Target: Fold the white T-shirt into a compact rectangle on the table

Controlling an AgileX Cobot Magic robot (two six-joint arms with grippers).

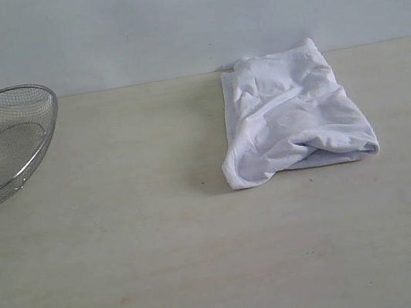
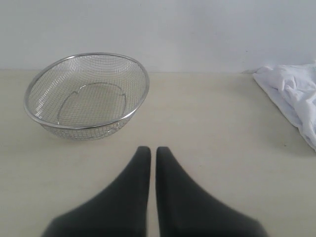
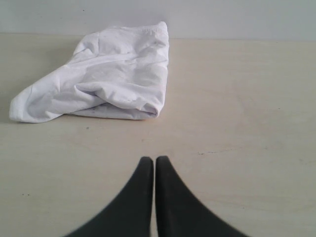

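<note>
The white T-shirt (image 1: 289, 113) lies folded into a rumpled, roughly rectangular bundle on the table (image 1: 169, 269), right of centre near the far edge. Its lettering and neck tag are hidden. It also shows in the right wrist view as a creased white T-shirt (image 3: 106, 79), and its edge appears in the left wrist view as the T-shirt (image 2: 296, 94). My left gripper (image 2: 149, 150) is shut with nothing in it, above bare table short of the basket. My right gripper (image 3: 154, 160) is shut and empty, well short of the shirt. Neither gripper shows in the exterior view.
A silver wire-mesh basket (image 1: 0, 143) stands tilted at the table's far left, seen also as the basket (image 2: 86, 96) in the left wrist view. A pale wall (image 1: 184, 17) runs behind the table's far edge.
</note>
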